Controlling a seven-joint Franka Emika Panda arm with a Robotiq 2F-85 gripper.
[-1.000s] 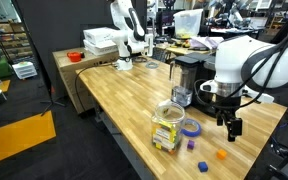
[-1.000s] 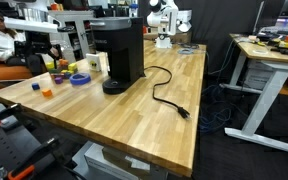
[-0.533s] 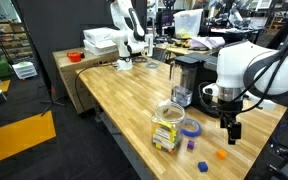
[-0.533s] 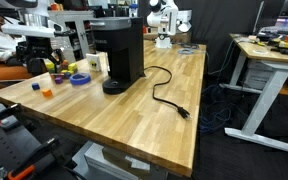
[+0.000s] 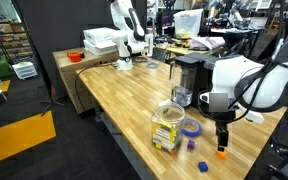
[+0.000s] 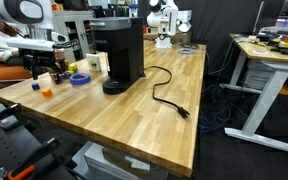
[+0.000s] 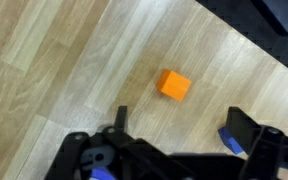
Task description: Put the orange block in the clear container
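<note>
The orange block (image 7: 174, 85), a tiny bright orange cube, lies flat on the bare wood of the bench (image 5: 114, 90). It sits close to a corner at the bench's end edge. The clear container (image 5: 167, 127) stands upright near the long edge, apart from the block. Its wide round rim is open, and small multicoloured cubes show through its wall.

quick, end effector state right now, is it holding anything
End effector: open, holding nothing; the orange block sits free beneath it.
</note>
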